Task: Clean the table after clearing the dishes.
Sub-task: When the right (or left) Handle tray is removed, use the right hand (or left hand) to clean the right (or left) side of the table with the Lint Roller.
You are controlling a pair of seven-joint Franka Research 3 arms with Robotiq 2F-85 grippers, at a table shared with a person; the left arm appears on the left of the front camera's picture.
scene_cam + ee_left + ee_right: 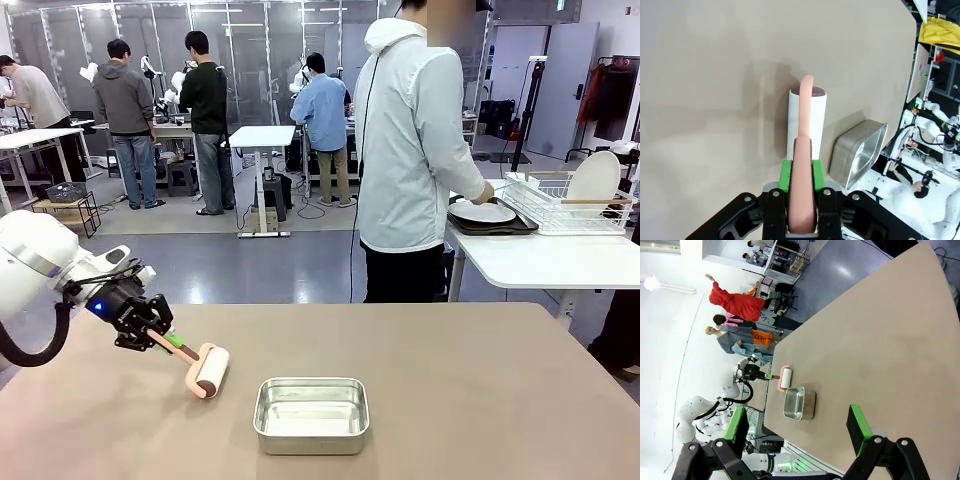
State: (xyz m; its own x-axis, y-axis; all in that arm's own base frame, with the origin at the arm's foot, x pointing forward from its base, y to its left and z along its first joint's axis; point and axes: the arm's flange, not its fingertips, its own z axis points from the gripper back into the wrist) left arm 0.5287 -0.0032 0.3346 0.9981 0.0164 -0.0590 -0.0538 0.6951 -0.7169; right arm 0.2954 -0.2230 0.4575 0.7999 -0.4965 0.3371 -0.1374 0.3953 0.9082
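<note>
My left gripper [801, 172] is clamped on the pink handle [802, 125] of one lint roller [208, 370]. It is angled down so the white drum sits at or just above the beige worktop [480, 400] at about eight o'clock, ready, I judge, to roll. My right gripper [797, 424] hangs with jaws wide and holds nothing, presumably keeping clear. One steel pan [311, 414] sits at six o'clock, just right of the roller. The dishes [483, 212] are off my worktop. At two o'clock the person's hand [484, 193] is at a white side table [540, 265]. There I count two plates: one flat on a dark tray [515, 228], and another plate [594, 178] upright in a wire rack [540, 210]. Cutlery I can't make out.
</note>
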